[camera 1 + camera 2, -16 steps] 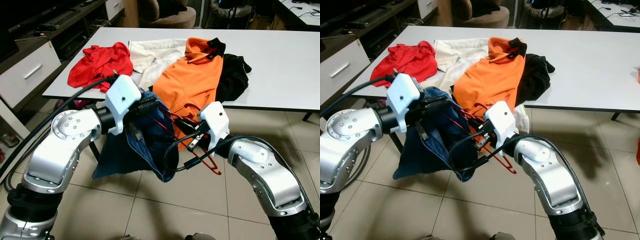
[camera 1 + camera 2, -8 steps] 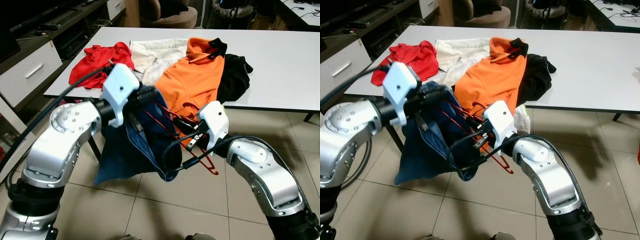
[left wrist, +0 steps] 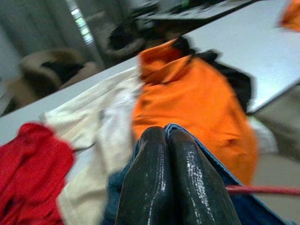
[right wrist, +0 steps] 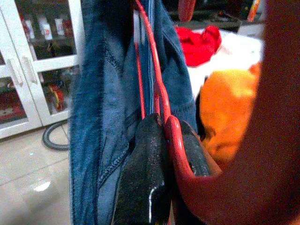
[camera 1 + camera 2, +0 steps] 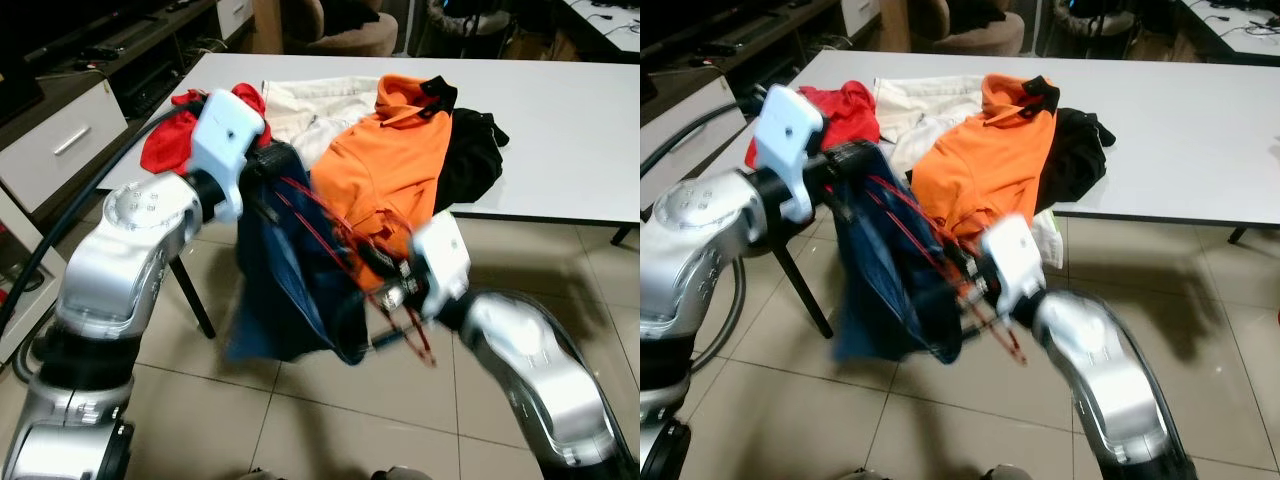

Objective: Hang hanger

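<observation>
A blue denim garment point(image 5: 290, 290) hangs in the air in front of the table, threaded on a red wire hanger point(image 5: 320, 220). My left gripper point(image 5: 272, 165) holds the garment's top edge, raised near the table's front edge. In the left wrist view its fingers point(image 3: 173, 178) press together against the denim point(image 3: 220, 173), with the hanger wire point(image 3: 262, 190) beside them. Lower and to the right, my right gripper point(image 5: 385, 278) is shut on the hanger; its fingers point(image 4: 150, 178) clamp the red wire point(image 4: 161, 103). The right arm is blurred.
A white table point(image 5: 560, 110) stands ahead with an orange shirt point(image 5: 385, 160), a red garment point(image 5: 165, 140), a cream garment point(image 5: 310, 110) and a black garment point(image 5: 475, 150) piled on it. A drawer cabinet point(image 5: 60, 140) lies to the left. Tiled floor point(image 5: 300, 420) spreads below.
My left arm has lifted the denim garment up and back toward the table. The right gripper has slid a little down and to the right with the hanger.
</observation>
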`<state>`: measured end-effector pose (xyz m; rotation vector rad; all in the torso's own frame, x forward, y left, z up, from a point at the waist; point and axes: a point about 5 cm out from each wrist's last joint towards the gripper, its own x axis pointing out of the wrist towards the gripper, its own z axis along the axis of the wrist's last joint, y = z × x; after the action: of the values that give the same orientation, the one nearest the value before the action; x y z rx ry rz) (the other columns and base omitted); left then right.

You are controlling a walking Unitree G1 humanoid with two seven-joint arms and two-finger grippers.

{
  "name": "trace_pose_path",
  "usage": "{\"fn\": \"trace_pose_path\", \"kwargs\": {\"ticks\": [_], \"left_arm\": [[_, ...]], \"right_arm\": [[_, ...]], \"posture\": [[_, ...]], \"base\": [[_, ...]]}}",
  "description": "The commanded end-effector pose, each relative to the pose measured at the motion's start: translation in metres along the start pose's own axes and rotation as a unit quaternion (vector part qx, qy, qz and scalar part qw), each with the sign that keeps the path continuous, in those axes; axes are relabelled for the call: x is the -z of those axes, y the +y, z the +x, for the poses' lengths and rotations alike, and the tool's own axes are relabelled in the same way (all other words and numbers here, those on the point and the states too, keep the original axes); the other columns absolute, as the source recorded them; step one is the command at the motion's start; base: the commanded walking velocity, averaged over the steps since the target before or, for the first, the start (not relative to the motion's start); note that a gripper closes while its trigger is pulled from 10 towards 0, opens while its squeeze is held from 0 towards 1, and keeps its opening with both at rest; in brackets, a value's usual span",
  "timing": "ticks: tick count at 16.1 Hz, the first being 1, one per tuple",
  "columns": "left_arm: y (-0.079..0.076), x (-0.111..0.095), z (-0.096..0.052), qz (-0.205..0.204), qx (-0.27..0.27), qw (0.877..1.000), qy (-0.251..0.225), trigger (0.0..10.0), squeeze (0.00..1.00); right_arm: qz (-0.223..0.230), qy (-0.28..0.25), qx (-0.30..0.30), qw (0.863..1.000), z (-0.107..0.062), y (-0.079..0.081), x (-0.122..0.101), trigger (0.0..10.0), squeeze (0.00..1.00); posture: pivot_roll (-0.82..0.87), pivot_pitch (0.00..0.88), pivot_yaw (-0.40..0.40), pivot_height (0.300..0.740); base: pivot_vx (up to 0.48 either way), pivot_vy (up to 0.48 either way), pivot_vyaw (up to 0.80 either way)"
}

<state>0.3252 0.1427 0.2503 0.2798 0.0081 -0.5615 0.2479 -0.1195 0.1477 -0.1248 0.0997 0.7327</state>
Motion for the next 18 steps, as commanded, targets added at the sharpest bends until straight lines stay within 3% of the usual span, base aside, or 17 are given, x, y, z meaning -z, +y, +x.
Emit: {"fn": "trace_pose_path", "kwargs": {"ticks": [1,3,5,8,9,10,12,14,15,16,17,18], "left_arm": [[0.01,-0.009,0.0,-0.008,-0.031,0.999,-0.011,10.0,0.0],[0.013,-0.012,0.003,-0.012,-0.035,0.999,-0.017,10.0,0.0],[0.008,-0.014,0.007,-0.018,-0.019,0.999,-0.032,10.0,0.0],[-0.005,-0.015,0.01,-0.022,0.012,0.999,-0.047,10.0,0.0],[-0.016,-0.022,0.008,-0.04,0.053,0.995,-0.076,10.0,0.0],[-0.021,-0.023,0.006,-0.029,0.069,0.994,-0.083,10.0,0.0],[-0.018,-0.018,0.004,0.004,0.057,0.996,-0.07,10.0,0.0],[-0.009,-0.012,0.006,0.0,0.019,0.998,-0.059,10.0,0.0],[-0.006,-0.01,0.007,0.0,0.006,0.998,-0.056,10.0,0.0],[0.004,-0.007,0.01,-0.012,-0.038,0.998,-0.046,10.0,0.0],[0.006,-0.007,0.012,-0.025,-0.044,0.998,-0.045,10.0,0.0],[0.004,-0.007,0.012,-0.024,-0.036,0.998,-0.046,10.0,0.0]], "right_arm": [[-0.011,-0.008,0.006,1.0,-0.004,0.002,-0.003,10.0,0.0],[0.022,0.028,0.02,0.999,-0.013,0.006,0.01,10.0,0.0],[0.095,0.072,-0.007,0.993,-0.021,0.015,0.021,10.0,0.0],[0.162,0.099,0.022,0.982,-0.021,0.008,0.029,10.0,0.0],[0.235,0.092,0.035,0.967,-0.018,0.004,0.031,10.0,0.0],[0.271,0.083,0.04,0.958,-0.016,0.001,0.03,10.0,0.0],[0.326,0.059,0.035,0.943,-0.016,0.002,0.022,10.0,0.0],[0.362,0.046,0.013,0.931,-0.018,0.007,0.016,10.0,0.0],[0.355,0.054,0.005,0.933,-0.019,0.008,0.016,10.0,0.0],[0.202,0.163,0.012,0.966,-0.025,0.007,0.03,10.0,0.0],[0.066,0.223,0.026,0.972,-0.03,0.0,0.037,10.0,0.0],[0.034,0.228,0.032,0.972,-0.03,-0.004,0.036,10.0,0.0]], "posture": [[-0.15,0.0,0.093,0.74],[-0.16,0.0,0.1,0.74],[-0.17,0.0,0.105,0.74],[-0.17,0.0,0.099,0.74],[-0.17,0.0,0.091,0.74],[-0.17,0.0,0.086,0.74],[-0.17,0.0,0.082,0.74],[-0.16,0.0,0.08,0.74],[-0.17,0.0,0.081,0.74],[-0.17,0.0,0.087,0.74],[-0.17,0.0,0.088,0.74],[-0.17,0.0,0.088,0.74]], "base": [[0.0,0.0,0.0],[0.0,0.0,0.0],[0.0,0.0,0.0],[0.0,0.0,0.0],[0.0,0.0,0.0],[0.0,0.0,0.0],[0.0,0.0,0.0],[0.0,0.0,0.0],[0.0,0.0,0.0],[0.0,0.0,0.0],[0.0,0.0,0.0],[0.0,0.0,0.0]]}}
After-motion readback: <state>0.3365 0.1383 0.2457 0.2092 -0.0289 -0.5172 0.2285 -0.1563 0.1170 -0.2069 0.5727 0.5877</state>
